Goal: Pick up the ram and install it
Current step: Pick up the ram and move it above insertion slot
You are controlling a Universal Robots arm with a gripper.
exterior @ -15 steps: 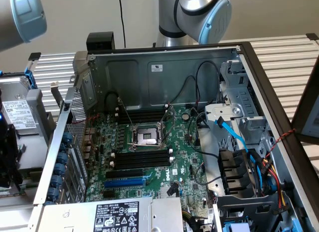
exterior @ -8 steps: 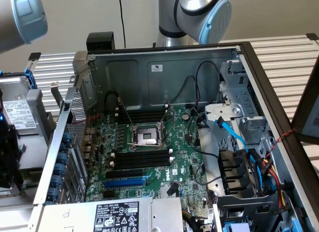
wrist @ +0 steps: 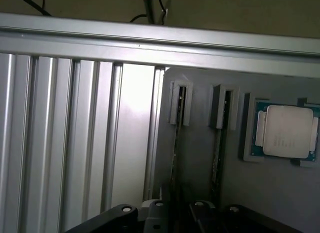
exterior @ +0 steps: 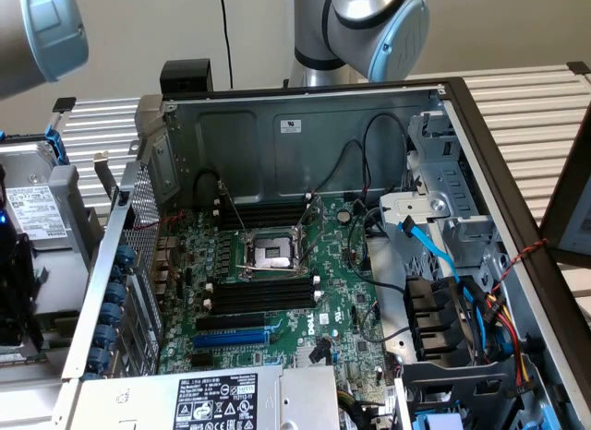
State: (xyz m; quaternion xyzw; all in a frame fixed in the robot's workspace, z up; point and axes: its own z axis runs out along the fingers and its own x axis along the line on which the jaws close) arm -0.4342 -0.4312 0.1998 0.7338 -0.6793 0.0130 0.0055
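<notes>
Memory slots [exterior: 263, 296] are lying open from above. Black cables [exterior: 366, 158] are looping over the far corner of the motherboard [exterior: 355, 305]. A blue cable [exterior: 429, 248] and drive cage [exterior: 452, 209] are crowding the exterior view's right. A clear gap is separating the ram [wrist: 177, 153] from a neighbouring stick [wrist: 219, 153].

We see the computer case [exterior: 240, 144] evenly lit; the wrist view is dimmer, glare whitening the aluminium slats [wrist: 134, 123].

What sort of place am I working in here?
Probably a robot PC-assembly bench: an open computer case with its motherboard sits on a slatted aluminium table, and a grey fixture holds ram sticks and a processor.
</notes>
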